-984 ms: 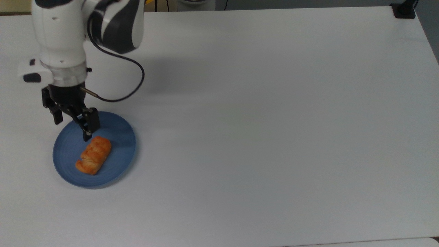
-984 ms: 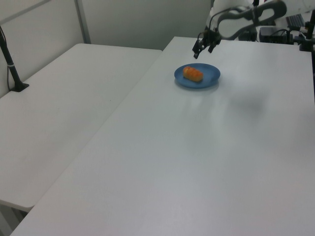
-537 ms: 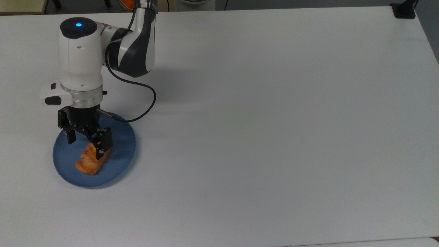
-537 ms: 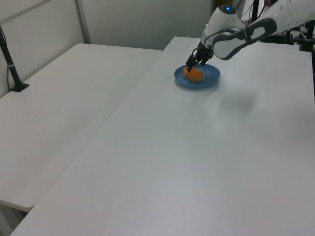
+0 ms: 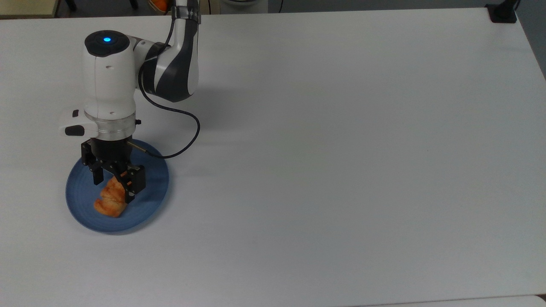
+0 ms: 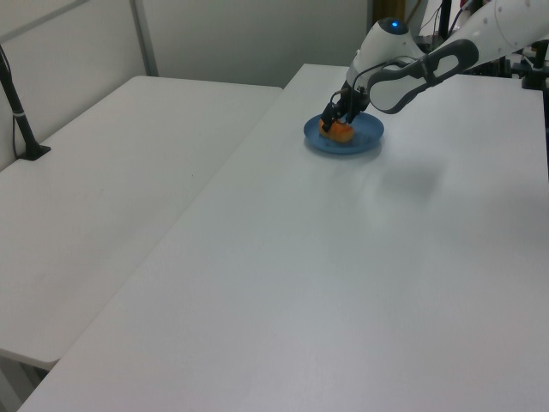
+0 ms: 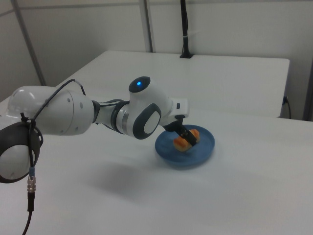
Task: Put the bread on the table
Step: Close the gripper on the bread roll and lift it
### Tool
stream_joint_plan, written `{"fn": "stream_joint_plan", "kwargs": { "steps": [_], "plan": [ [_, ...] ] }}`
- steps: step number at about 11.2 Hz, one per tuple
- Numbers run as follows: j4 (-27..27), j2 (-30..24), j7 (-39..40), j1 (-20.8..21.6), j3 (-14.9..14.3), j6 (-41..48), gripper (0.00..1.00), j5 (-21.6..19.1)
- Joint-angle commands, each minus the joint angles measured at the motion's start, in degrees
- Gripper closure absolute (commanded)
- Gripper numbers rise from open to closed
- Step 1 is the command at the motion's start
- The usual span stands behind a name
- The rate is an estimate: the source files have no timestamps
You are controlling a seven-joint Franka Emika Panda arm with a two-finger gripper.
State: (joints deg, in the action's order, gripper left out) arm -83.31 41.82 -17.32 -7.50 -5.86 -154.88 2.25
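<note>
Reaches down at a slant over the blue plate (image 5: 83,200), wrist barrel tilted with a blue light on its cap, forearm angling back toward the top view's upper edge, black cable looping off the wrist to the top view's right. Gripper (image 5: 114,189) lowered onto the bread (image 5: 111,200), fingers (image 5: 130,187) spread and straddling the upper end of the roll, one on either side; cannot tell whether the pads press the crust. Bread lying on the plate, lengthwise on a slant, lower end poking free beneath the fingers.

In the left view, gripper (image 6: 336,116) down at the bread (image 6: 341,131) on the plate (image 6: 360,142), arm stretched in from the left view's upper right. In the right view, arm coming in from the right view's left, elbow bulky, gripper (image 7: 183,133) tucked low over the bread (image 7: 188,138) on the plate (image 7: 198,154).

Plate sits close to the top view's left edge of the table (image 5: 341,149). Broad bare white tabletop runs on toward the top view's right and lower edge. Black clamp (image 5: 502,12) at the far upper right corner.
</note>
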Motion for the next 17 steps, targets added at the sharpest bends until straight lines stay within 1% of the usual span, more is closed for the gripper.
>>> {"fn": "stream_joint_plan", "kwargs": {
  "steps": [1, 2, 5, 6, 7, 9, 11, 15, 16, 17],
  "plan": [
    [0.0, 0.3, -1.5, 0.6, -0.3, -1.4, 0.33, 0.6],
    [0.0, 0.2, -1.4, 0.6, -0.3, -1.4, 0.47, 0.6],
    [-0.5, -0.9, -0.3, 0.4, -0.3, -1.3, 0.78, 0.6],
    [-1.1, -1.8, 0.9, 0.2, -0.3, -1.1, 0.84, 0.6],
    [-1.2, -2.4, 1.7, 0.1, -0.3, -0.7, 0.88, 0.6],
    [-1.3, -2.9, 1.8, 0.0, -0.3, -0.4, 0.89, 0.6],
    [-3.7, -6.4, 2.0, 0.0, -0.3, 0.1, 0.89, 0.6],
    [-4.0, -14.5, 3.3, 0.5, -0.1, 11.0, 0.89, 0.5],
    [-4.0, -15.1, 3.2, 0.9, 0.6, 12.1, 0.89, 0.5],
    [-4.3, -15.6, 3.1, 0.8, 2.1, 12.2, 0.89, 0.6]
  ]
}}
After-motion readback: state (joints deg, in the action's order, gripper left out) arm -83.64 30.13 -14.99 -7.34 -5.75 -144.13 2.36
